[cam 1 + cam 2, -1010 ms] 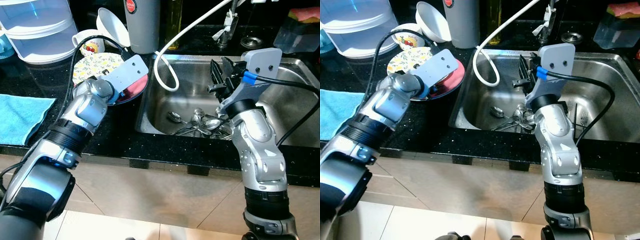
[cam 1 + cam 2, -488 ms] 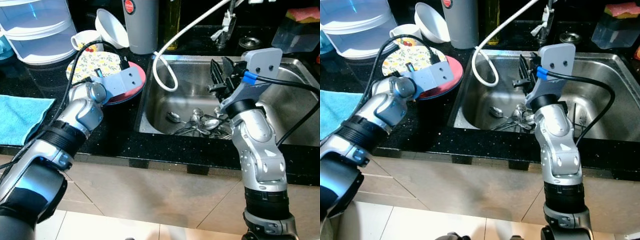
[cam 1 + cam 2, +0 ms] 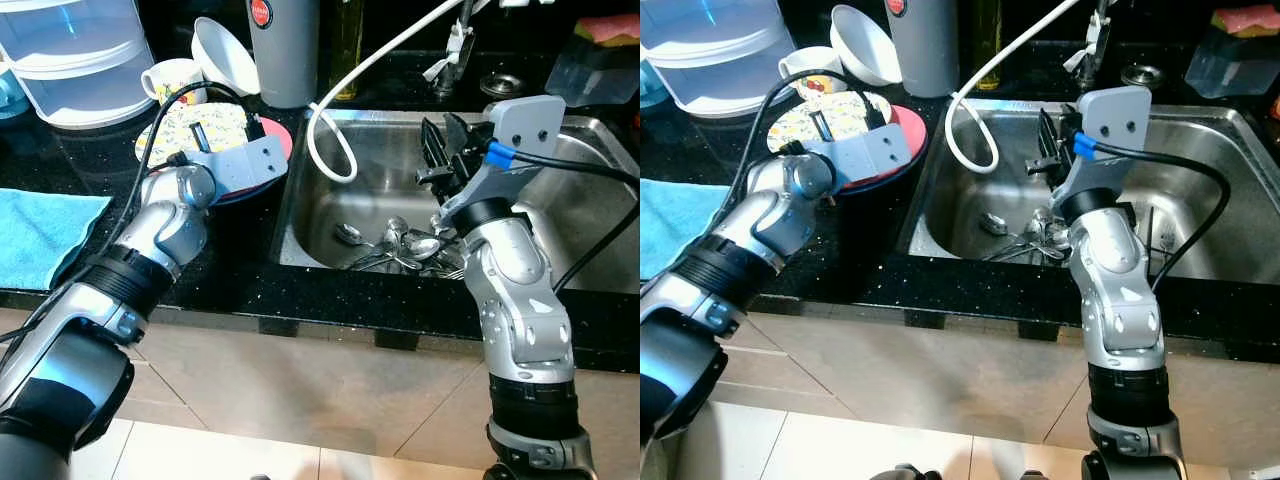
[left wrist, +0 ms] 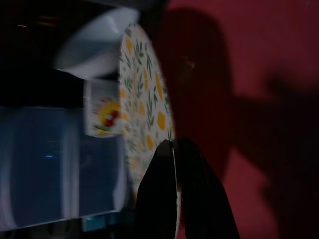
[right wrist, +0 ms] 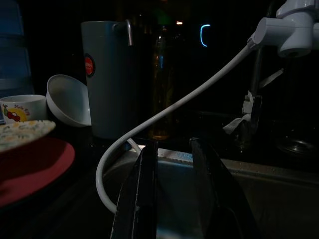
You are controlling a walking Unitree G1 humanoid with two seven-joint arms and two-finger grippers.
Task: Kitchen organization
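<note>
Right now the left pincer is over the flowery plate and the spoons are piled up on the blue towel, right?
Not quite. The spoons lie in the bottom of the sink, not on the blue towel; the left eye view shows this. The rest holds: the left pincer is over the flowery plate.

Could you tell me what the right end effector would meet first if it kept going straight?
Probably the white hose looping across its line, then the grey canister behind; depth is unclear. The right end effector hovers open above the sink.

The left end effector [image 3: 222, 133] is at the patterned plate's edge.
</note>
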